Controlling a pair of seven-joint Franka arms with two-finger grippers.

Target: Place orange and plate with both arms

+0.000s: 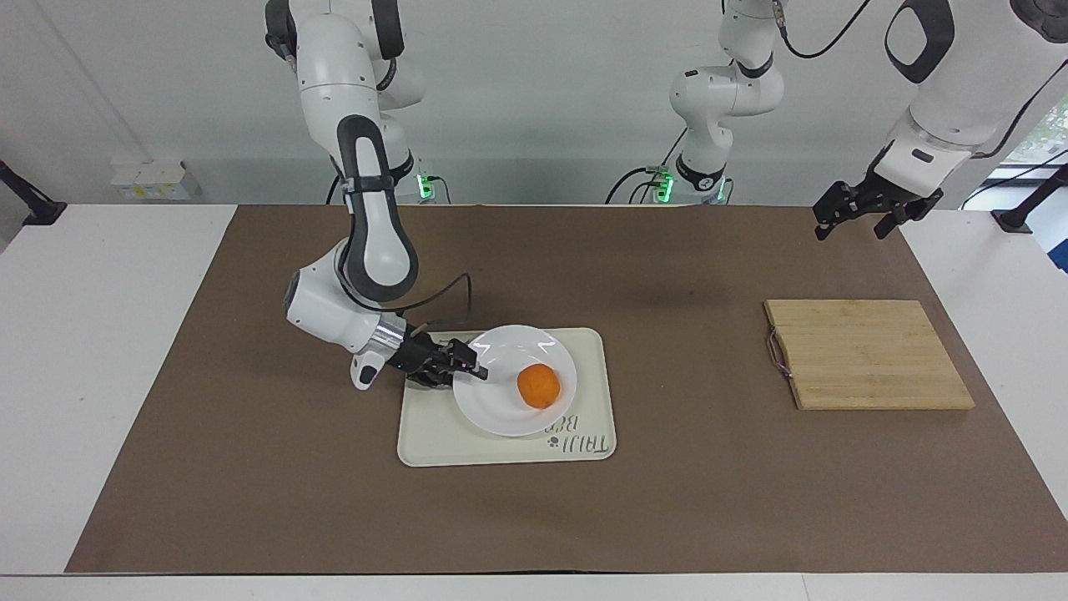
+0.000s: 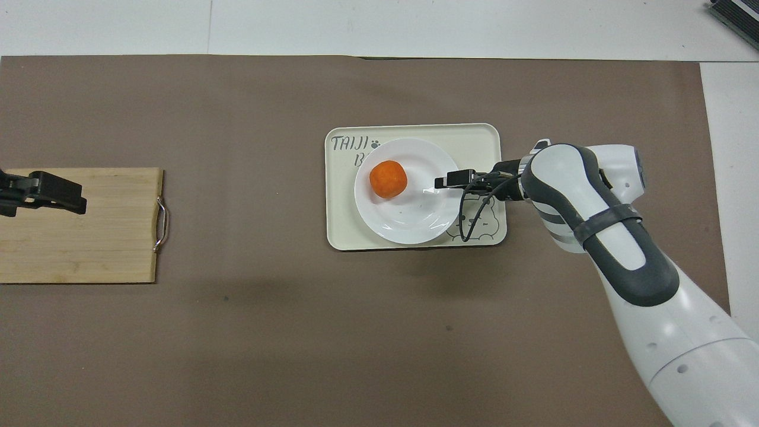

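**On the cream tray: plate and orange set down**

On the cream tray (image 1: pixel 434 434) near the middle of the brown mat (image 1: pixel 250 467), the plate (image 1: pixel 492 409) is seen resting flat, with the orange (image 1: pixel 538 386) lying in it toward the left arm's end. The tray's lettering is partly covered by the plate.

The right gripper (image 1: pixel 477 371) is held low at the plate's rim on the side toward the right arm's end; its fingertip is seen over the rim, but whether the fingers are parted or closed on the rim cannot be told.

The left gripper (image 1: pixel 859 219) is held in the air with its fingers spread wide and nothing between them, over a wooden cutting board at the left arm's end, where that arm waits. The board (image 1: pixel 868 355) is laid flat on the mat, well apart from the tray.
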